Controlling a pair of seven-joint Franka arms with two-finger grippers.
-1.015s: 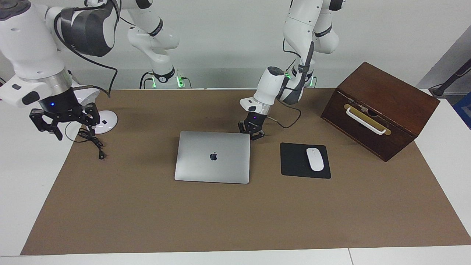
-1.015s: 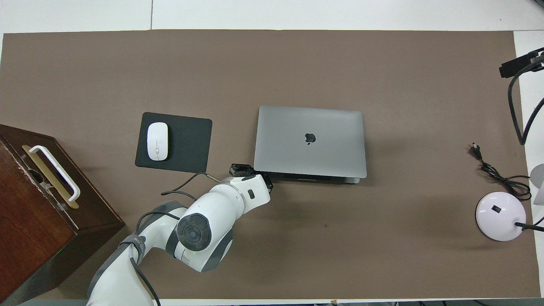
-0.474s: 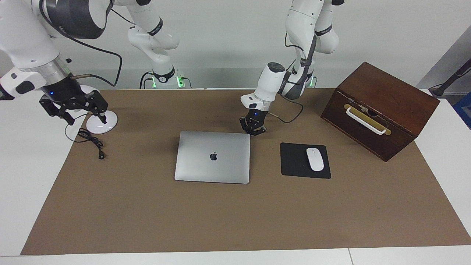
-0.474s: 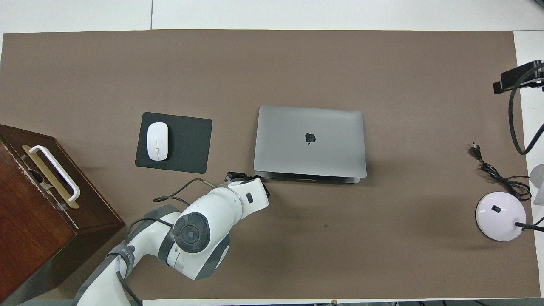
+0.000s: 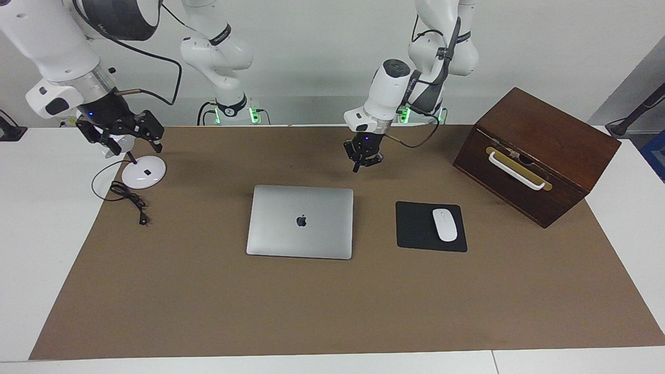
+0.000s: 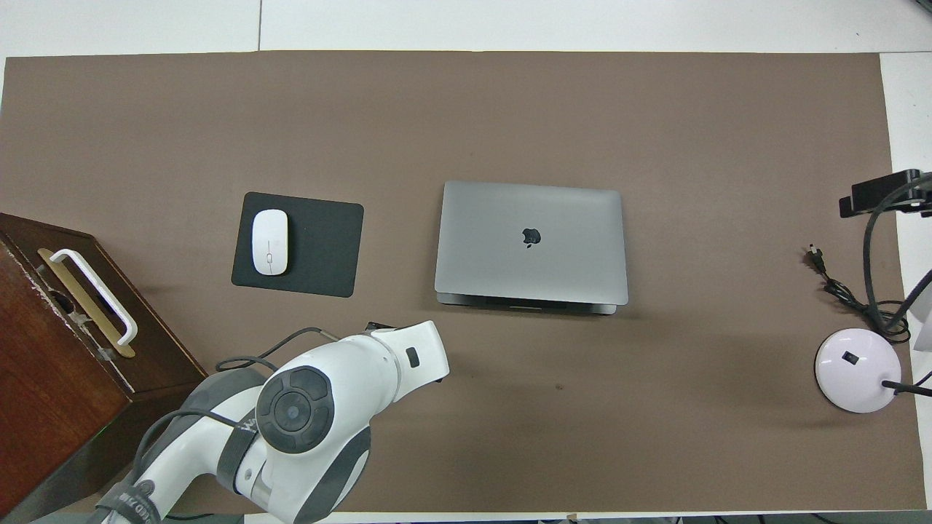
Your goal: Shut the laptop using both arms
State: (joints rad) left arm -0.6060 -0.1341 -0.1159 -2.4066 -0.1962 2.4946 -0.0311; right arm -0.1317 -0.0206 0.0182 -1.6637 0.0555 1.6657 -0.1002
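Note:
The silver-grey laptop (image 5: 300,222) (image 6: 531,244) lies flat on the brown mat, lid down with the dark logo facing up. My left gripper (image 5: 363,162) hangs shut and empty over the mat, just off the laptop's robot-side corner toward the mouse pad, clear of the lid. In the overhead view the left arm's white wrist (image 6: 408,353) hides that gripper. My right gripper (image 5: 130,143) is open and empty, up in the air farther from the robots than the white round lamp base at the right arm's end of the table. Only a black part of it (image 6: 874,196) shows in the overhead view.
A black mouse pad (image 5: 415,231) carrying a white mouse (image 5: 444,224) lies beside the laptop toward the left arm's end. A dark wooden box (image 5: 535,156) with a white handle stands past it. The white lamp base (image 5: 141,176) and a black cable (image 5: 130,200) lie at the right arm's end.
My left gripper has lifted and drawn back from the laptop's corner toward the robots. The right gripper has swung toward the robots, still short of the lamp base. The laptop has not moved.

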